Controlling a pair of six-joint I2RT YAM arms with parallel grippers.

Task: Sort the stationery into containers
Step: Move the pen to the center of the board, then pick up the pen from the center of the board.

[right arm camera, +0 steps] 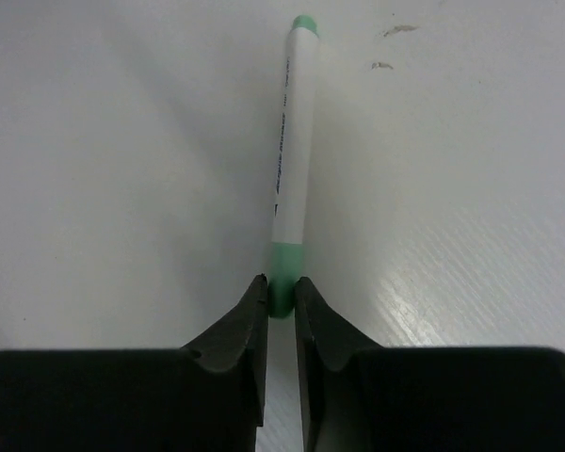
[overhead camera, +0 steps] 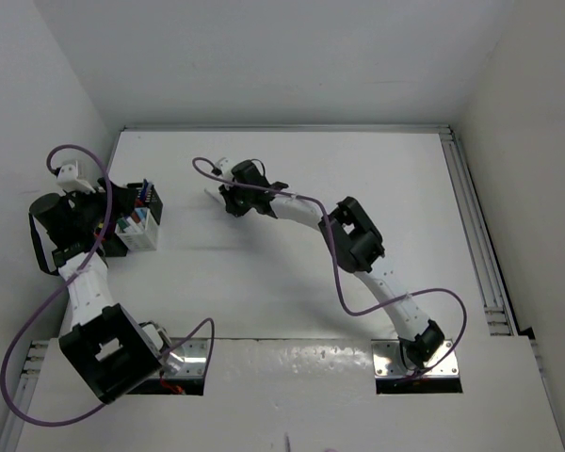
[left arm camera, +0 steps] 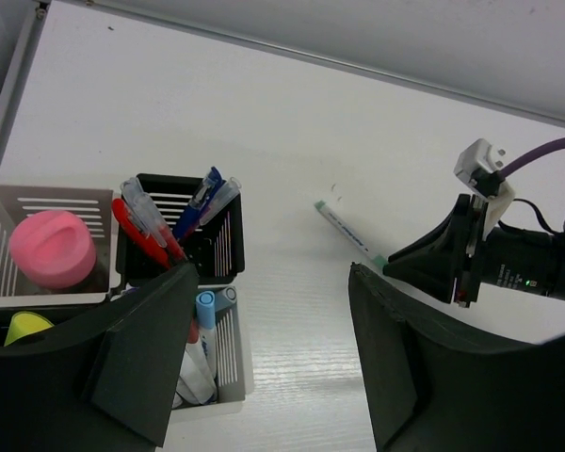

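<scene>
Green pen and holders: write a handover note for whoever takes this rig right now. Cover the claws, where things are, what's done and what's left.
Right claw: shut on one end of the green pen, which is lifted off the table.
Left claw: open, empty, over the holders.
Done: red and blue pens stand in the black holder. The pink stick is in the white holder. Markers are in the pale holder beside them.
Left: carry the green pen over and drop it in a holder. No other loose stationery shows.
</scene>
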